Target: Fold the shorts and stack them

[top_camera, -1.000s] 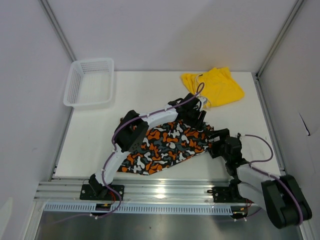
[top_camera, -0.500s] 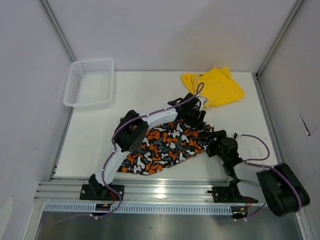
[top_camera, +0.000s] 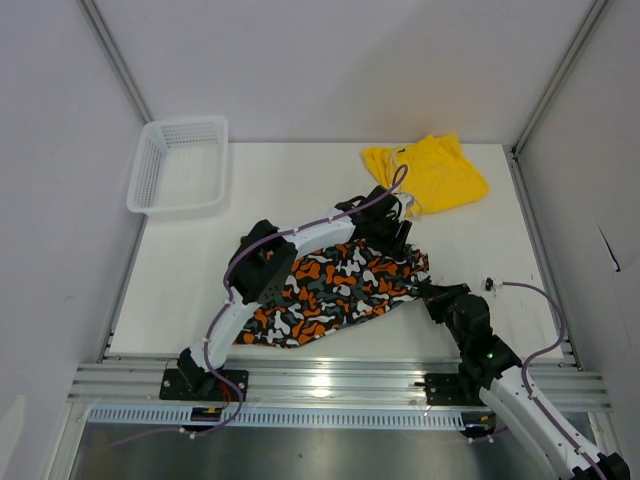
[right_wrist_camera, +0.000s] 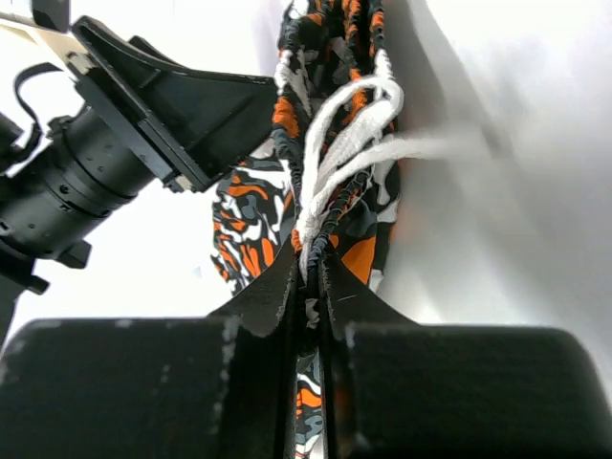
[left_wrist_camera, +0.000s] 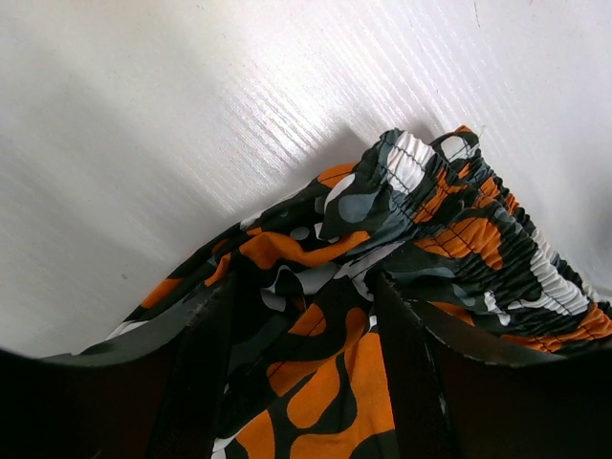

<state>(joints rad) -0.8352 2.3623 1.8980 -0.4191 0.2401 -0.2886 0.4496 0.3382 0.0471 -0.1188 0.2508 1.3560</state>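
Nearest, the right claw (right_wrist_camera: 308, 287) is pinched shut on the waistband and white drawstring (right_wrist_camera: 349, 134) of the patterned shorts (top_camera: 340, 290). The shorts lie lengthwise leftward across the bench (top_camera: 200, 270). The left claw (left_wrist_camera: 304, 287) straddles the waistband's far end, fingers apart. The yellow shorts (top_camera: 430, 175) lie crumpled beyond, at the far right.
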